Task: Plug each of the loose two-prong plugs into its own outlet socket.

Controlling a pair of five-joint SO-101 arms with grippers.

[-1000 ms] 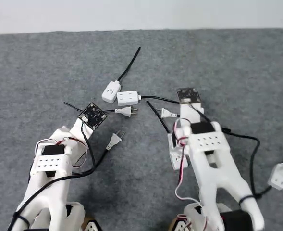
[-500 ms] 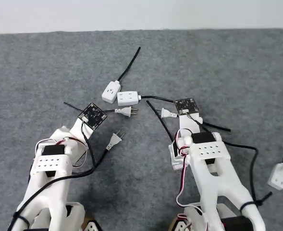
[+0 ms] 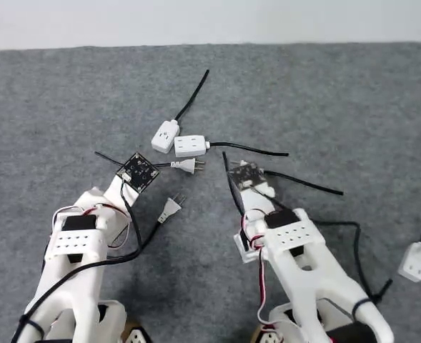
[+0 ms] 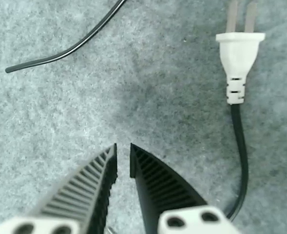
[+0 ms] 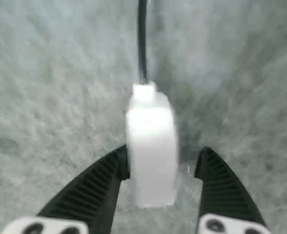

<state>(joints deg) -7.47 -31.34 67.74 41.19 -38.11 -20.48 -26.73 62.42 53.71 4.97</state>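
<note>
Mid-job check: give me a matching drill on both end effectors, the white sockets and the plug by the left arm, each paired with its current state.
Things:
1. left end effector
2. right end effector
3. white sockets
4. two-prong plug

States:
A. loose on the carpet, prongs bare
B. open, astride a white corded piece
C. close together, nothing plugged in
D. nearly shut, empty

Pairs: 1-D, 2-B, 3-C, 4-A.
</note>
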